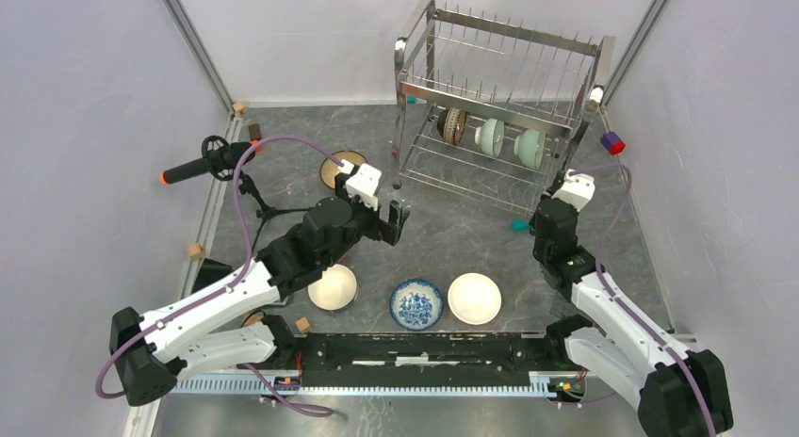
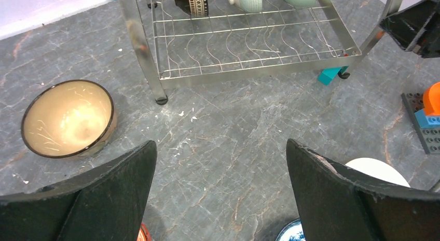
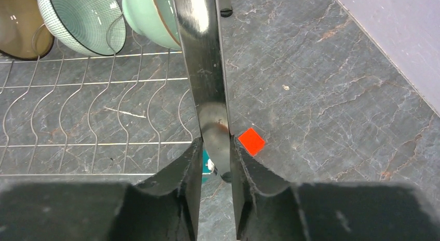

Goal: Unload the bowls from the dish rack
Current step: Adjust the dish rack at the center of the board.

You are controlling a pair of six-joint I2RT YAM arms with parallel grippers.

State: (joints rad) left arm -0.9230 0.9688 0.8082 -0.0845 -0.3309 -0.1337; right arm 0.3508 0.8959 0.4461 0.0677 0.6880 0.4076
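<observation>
On the tabletop (image 1: 452,239), the dish rack (image 1: 490,104) stands twd the far-right corner w/ 3 bowls on edge in its lower tier: dark patterned bowl (image 1: 455,126), pale green bowl (image 1: 491,137), second green bowl (image 1: 529,148). The right end effector (image 3: 215,147) is narrowed onto the rack's near-right leg, fingers against both sides; the left end effector (image 1: 398,218) hangs wide open, holding nothing, over mid-tabletop. Off the rack: tan dark-rimmed bowl (image 1: 341,164) left of it, then cream bowl (image 1: 333,287), blue-and-white bowl (image 1: 416,303) and white bowl (image 1: 474,298) in a row along the near edge.

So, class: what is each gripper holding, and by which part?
The right gripper clasps the dish rack by a corner leg tube, low down; the left gripper is open and holds nothing.
</observation>
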